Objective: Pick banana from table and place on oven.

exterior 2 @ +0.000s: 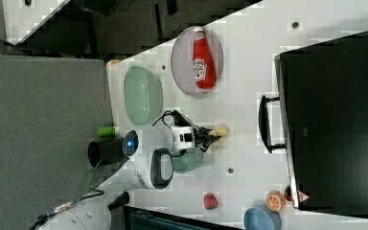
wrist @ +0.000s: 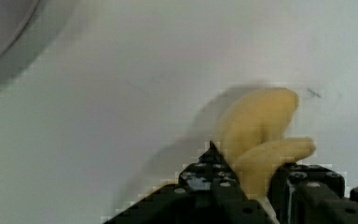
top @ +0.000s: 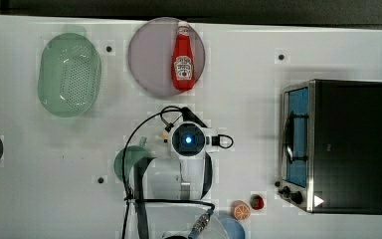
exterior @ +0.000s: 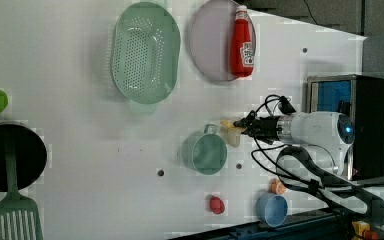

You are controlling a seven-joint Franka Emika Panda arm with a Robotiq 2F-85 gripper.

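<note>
Banana: a small pale yellow toy fruit lying low on the white bench, seated between the two black fingers of the hand. In the wrist view the fingers stand on either side of the fruit and appear pressed against it, so the hand is read as pinching the banana; whether the fruit has left the bench surface cannot be told. In the left view the banana shows just beyond the fingertips, beside the green cup; in the right view it lies between the arm and the oven's door handle, well apart from the oven itself.

Surroundings: a red ketchup bottle lies on a grey plate and a green colander sits farther toward the top view's left. An orange slice, a small red fruit and a blue bowl are grouped near the oven's knobs. The oven stands at the top view's right, its black top bare.

Progress: the approach and the grasp look complete or nearly so. Lifting, carrying across to the oven and setting the banana on its top remain.
</note>
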